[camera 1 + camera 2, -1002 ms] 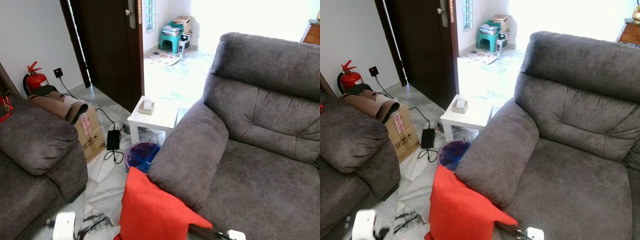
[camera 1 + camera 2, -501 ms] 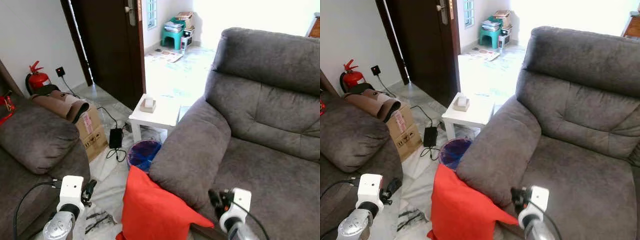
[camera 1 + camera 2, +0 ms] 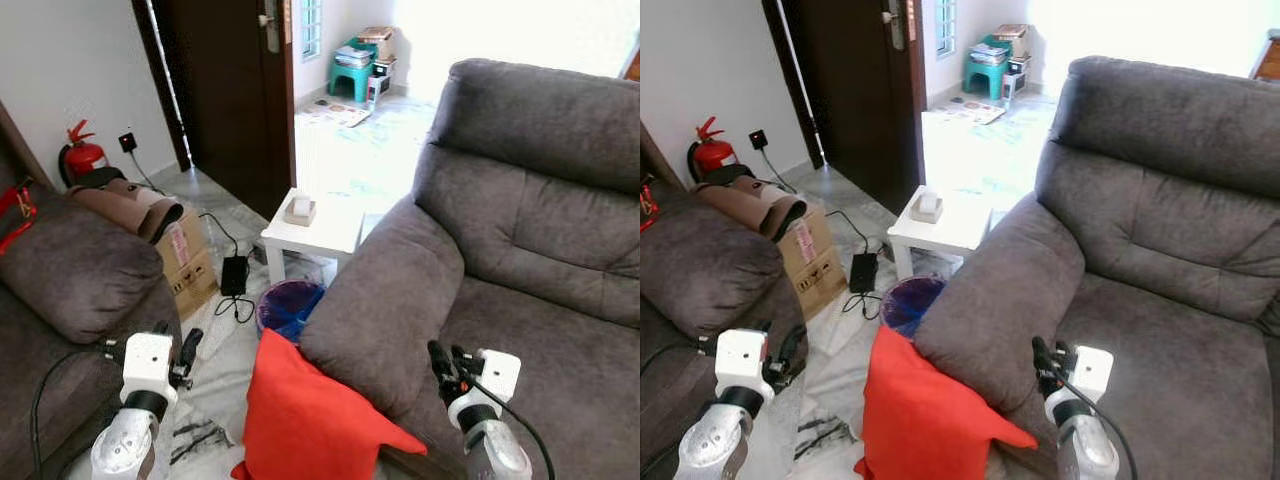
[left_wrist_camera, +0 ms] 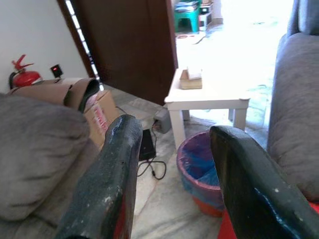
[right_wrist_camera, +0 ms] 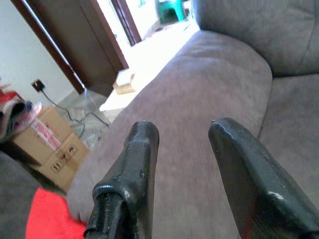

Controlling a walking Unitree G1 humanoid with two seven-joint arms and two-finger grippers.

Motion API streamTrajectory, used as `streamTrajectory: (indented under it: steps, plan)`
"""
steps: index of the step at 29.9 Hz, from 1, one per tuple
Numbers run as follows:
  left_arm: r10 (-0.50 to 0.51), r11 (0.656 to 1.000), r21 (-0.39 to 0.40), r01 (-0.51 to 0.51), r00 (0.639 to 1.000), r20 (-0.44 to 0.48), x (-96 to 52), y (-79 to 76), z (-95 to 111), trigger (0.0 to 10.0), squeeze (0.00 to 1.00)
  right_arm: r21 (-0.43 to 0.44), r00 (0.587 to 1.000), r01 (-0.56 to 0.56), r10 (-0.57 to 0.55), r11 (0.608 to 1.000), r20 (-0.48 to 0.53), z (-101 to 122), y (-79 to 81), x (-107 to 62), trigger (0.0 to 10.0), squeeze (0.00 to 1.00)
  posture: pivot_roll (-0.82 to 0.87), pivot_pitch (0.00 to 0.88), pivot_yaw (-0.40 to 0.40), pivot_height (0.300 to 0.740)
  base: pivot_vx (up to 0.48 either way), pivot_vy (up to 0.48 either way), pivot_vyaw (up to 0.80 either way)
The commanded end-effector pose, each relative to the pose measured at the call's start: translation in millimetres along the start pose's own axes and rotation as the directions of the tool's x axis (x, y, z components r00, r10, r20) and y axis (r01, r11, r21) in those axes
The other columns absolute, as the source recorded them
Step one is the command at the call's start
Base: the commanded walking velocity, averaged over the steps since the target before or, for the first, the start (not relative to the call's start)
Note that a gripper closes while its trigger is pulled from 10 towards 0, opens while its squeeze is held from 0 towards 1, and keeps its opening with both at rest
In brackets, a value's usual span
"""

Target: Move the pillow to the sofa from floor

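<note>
Leaning on the sofa arm, one red pillow stands on the floor, long side up. Left gripper and right gripper both hold their fingers wide, empty.

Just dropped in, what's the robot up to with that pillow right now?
Nothing is grasped yet. The red pillow sits on the floor, leaning against the sofa armrest. The left gripper hangs open above the floor beside the pillow, and the right gripper is open over the sofa's armrest and seat. Neither touches the pillow.
</note>
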State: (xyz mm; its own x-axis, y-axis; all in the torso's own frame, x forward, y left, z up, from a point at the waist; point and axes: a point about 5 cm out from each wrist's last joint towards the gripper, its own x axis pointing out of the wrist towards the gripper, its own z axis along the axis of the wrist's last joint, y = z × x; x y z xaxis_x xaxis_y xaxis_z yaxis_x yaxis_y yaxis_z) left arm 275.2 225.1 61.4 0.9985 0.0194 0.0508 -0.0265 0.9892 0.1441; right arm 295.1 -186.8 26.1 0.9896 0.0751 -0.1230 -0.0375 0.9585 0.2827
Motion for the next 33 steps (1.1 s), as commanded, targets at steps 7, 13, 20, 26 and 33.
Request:
streamTrajectory:
  steps: [7, 13, 20, 26, 33]
  plan:
    - [0.021, 0.999, 0.024, -0.022, 0.999, 0.038, 6.7, 7.5, 16, 10.0, 0.00, 0.034, 0.998, -0.037, 0.035, 0.999, 0.057, 9, 16.0, 8.3, 10.0, 0.00, 0.11, 0.058, 0.025, 0.740, 0.000, 0.000, 0.00]
    - [0.028, 0.999, 0.028, -0.030, 0.998, 0.063, 4.7, 7.5, 24, 10.0, 0.00, 0.024, 0.998, -0.043, 0.042, 0.999, 0.049, 7, 13.8, 5.7, 10.0, 0.00, 0.14, 0.075, -0.002, 0.740, 0.000, 0.000, 0.00]
    - [0.085, 0.995, 0.043, -0.088, 0.993, 0.077, -9.3, 14.9, 28, 10.0, 0.00, 0.011, 0.997, -0.069, 0.069, 0.998, 0.029, 8, 12.6, 6.6, 10.0, 0.00, 0.19, 0.092, -0.055, 0.740, 0.000, 0.000, 0.00]
    - [0.094, 0.994, 0.051, -0.096, 0.994, 0.052, -18.8, 15.7, 24, 10.0, 0.00, 0.020, 0.996, -0.074, 0.073, 0.997, 0.056, 12, 11.8, 5.4, 10.0, 0.00, 0.16, 0.093, -0.060, 0.740, 0.000, 0.000, 0.00]
    - [0.075, 0.996, 0.044, -0.075, 0.997, 0.020, -19.0, 5.2, 20, 10.0, 0.00, 0.007, 0.994, -0.097, 0.096, 0.995, 0.055, 13, 9.1, 1.1, 10.0, 0.00, 0.13, 0.111, -0.070, 0.740, 0.000, 0.000, 0.00]
